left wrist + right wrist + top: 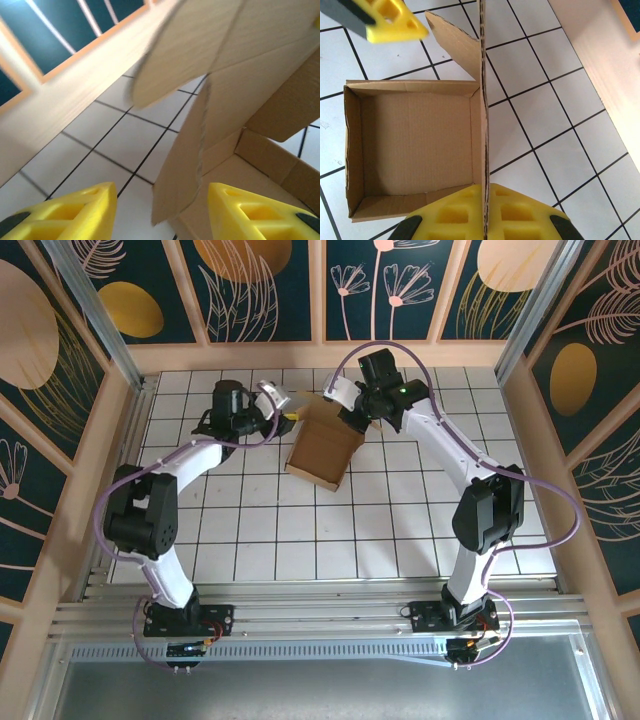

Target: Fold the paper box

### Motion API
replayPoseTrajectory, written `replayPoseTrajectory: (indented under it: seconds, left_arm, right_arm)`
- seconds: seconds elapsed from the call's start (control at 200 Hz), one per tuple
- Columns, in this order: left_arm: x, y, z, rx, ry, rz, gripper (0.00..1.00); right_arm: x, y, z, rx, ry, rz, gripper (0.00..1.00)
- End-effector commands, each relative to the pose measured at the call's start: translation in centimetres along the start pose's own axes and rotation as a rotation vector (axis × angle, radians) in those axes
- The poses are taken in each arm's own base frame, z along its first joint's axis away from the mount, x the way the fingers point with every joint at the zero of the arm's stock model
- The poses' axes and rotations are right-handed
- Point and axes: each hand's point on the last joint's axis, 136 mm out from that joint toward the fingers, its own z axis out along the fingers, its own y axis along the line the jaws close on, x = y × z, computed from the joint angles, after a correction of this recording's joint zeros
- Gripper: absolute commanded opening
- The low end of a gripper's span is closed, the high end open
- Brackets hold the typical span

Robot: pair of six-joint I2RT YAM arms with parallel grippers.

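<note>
We're pinching the box [323,448] panel [483,130] w/ R gripper [484,195] to hold it upright; L gripper [161,200], fingers spread, is straddling a flap [182,165], prob. to tuck it.

White gridded tabletop [300,540] (dark lines), dark floral wall panels [270,280], pale wooden frame [330,354]

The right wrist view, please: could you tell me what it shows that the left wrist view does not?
Right wrist view: a look straight down into the box, its floor and four walls, with the right pincer shut on the upright flap. Left wrist view: a blurred, slanting look down past raised flaps, one edge standing between the fingers of the open left pincer. Both: brown cardboard on the white tiled table.
</note>
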Motion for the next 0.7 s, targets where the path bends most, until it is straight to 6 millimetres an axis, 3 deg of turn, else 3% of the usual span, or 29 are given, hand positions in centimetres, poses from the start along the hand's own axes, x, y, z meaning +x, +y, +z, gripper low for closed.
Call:
replayPoseTrajectory:
  seconds: [0.0,0.105,0.24,0.45,0.696]
  left_arm:
    - [-0.1,-2.5,1.3,0.123,0.0,0.067,0.51]
    - [0.2,-2.4,1.9,0.116,-0.013,0.053,0.51]
    - [0.8,-0.6,2.9,0.03,0.012,0.024,0.5]
    - [3.4,1.4,3.8,-0.077,0.097,-0.06,0.48]
    - [5.6,1.9,5.9,-0.05,0.179,-0.223,0.32]
  right_arm:
    - [0.4,0.6,0.4,-0.046,0.013,0.01,0.0]
    - [0.4,0.8,0.4,-0.048,0.012,0.009,0.0]
    - [0.4,0.9,0.3,-0.05,0.01,0.007,0.0]
    - [0.4,0.9,0.4,-0.053,0.01,0.007,0.0]
    - [0.3,1.0,0.5,-0.056,0.011,0.005,0.0]
